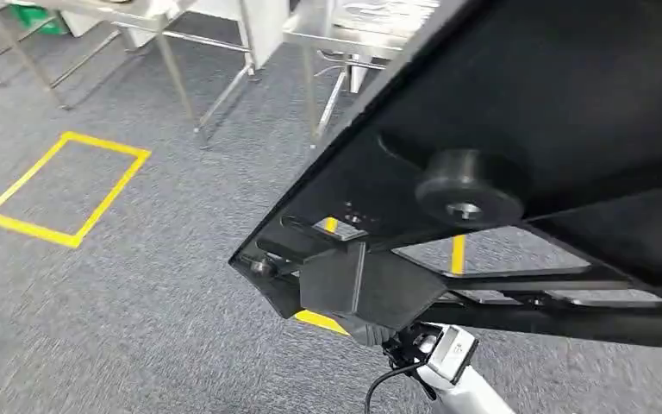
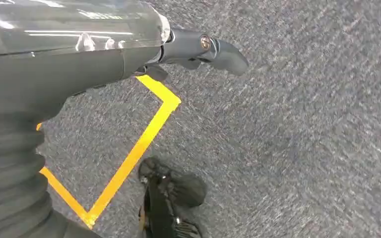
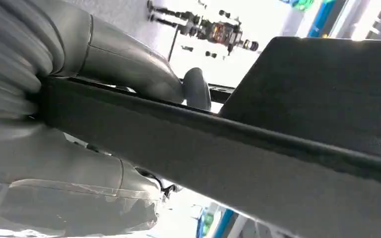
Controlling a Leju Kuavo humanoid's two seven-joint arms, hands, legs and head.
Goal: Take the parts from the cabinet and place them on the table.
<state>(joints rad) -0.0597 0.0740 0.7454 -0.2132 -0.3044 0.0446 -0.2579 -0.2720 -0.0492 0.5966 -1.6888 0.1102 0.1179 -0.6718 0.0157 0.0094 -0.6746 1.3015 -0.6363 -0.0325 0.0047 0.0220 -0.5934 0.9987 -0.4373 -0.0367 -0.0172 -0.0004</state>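
Note:
A large black flat part (image 1: 569, 103) with a round black knob (image 1: 468, 185) and a framework of bars fills the right of the head view, tilted and held up above the carpet. In the right wrist view my right hand (image 3: 124, 64) grips the edge bar of this black part (image 3: 317, 89), thumb on one side and the rest of the hand on the other. My right forearm (image 1: 452, 362) rises from below and the part hides the hand there. My left hand (image 2: 79, 54) hangs over the floor and holds nothing, a dark finger (image 2: 225, 54) stretched out.
Grey carpet lies below with a yellow tape rectangle (image 1: 65, 185) at the left and a tape corner (image 2: 149, 124) under my left hand. Metal-legged tables (image 1: 345, 30) stand at the back, another (image 1: 129, 10) at the far left.

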